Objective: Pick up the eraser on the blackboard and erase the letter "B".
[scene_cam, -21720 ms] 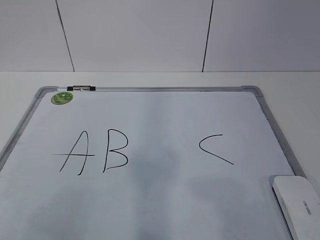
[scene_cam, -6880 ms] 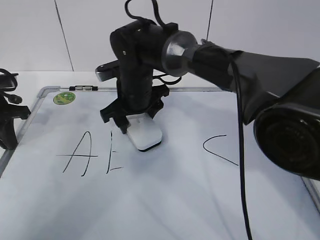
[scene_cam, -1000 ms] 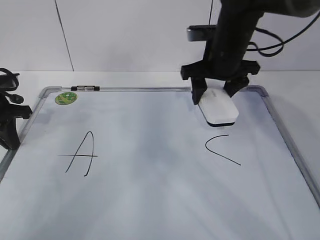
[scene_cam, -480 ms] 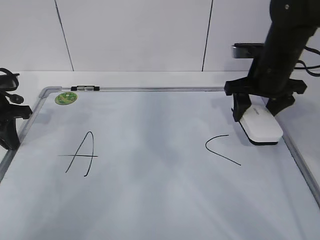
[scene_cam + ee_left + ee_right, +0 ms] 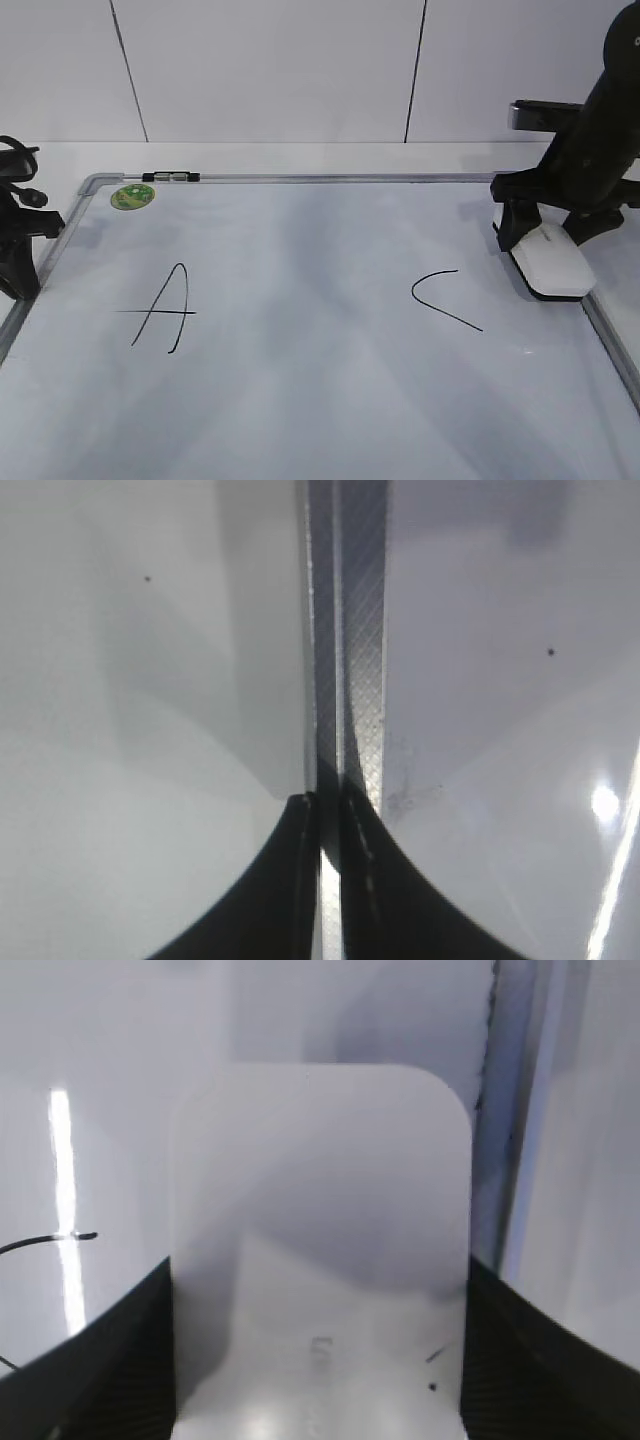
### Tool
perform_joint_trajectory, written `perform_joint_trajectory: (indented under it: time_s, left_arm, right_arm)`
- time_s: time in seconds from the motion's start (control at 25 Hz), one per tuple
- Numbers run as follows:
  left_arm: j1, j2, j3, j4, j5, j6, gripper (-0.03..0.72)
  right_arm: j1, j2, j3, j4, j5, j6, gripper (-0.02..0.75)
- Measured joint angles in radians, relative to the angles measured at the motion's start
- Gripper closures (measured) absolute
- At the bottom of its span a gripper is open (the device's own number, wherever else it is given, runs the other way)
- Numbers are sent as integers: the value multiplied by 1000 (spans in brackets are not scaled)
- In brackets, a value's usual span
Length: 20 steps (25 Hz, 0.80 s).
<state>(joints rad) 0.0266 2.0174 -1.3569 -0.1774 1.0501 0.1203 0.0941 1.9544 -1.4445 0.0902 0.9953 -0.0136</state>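
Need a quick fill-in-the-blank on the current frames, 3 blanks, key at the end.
1. The right tool is shut on the ____.
2. On the blackboard, the handwritten letters left are A and ____.
3. The eraser sits near the board's ____ edge in the exterior view.
Missing words: eraser; C; right

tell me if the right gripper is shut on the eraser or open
Shut on it. In the right wrist view both dark fingers press the eraser sides; the exterior view shows the right gripper straddling it near the blackboard right edge.
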Motion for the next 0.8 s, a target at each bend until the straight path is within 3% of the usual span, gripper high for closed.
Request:
perform_joint_trajectory:
  time_s: [0.8]
  left_arm:
    - [0, 0, 0, 0, 3, 0, 672]
  right_arm:
    - [-20, 52, 0, -21, -32, -8, 186]
